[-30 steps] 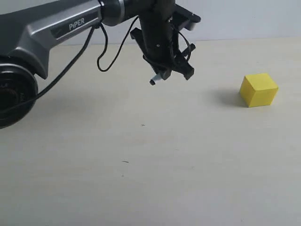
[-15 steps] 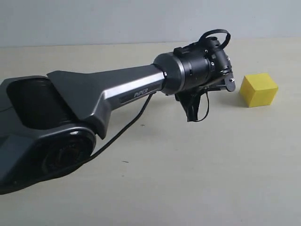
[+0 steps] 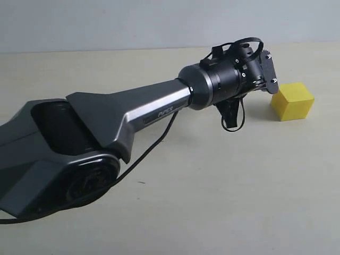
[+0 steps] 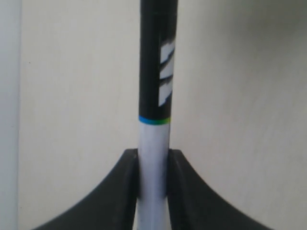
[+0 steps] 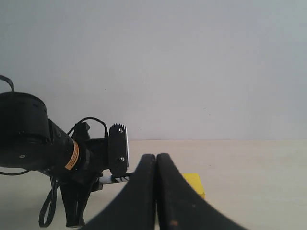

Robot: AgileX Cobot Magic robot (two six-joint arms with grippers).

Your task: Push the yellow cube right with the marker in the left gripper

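My left end effector [image 4: 153, 160] pinched the marker [image 4: 154, 86] by its white barrel. The marker's black length, with its white stripes, stuck out ahead of the fingers over the bench [image 3: 223, 202]. In the exterior view my left arm reached low across the bench, its wrist just beside the yellow cube [image 3: 292, 101], on the cube's left. I could not tell whether the marker touched it. The cube sat on the bench, toward the right. My right end effector [image 5: 156, 160] had its fingers pressed together on nothing, the cube partly hidden behind them.
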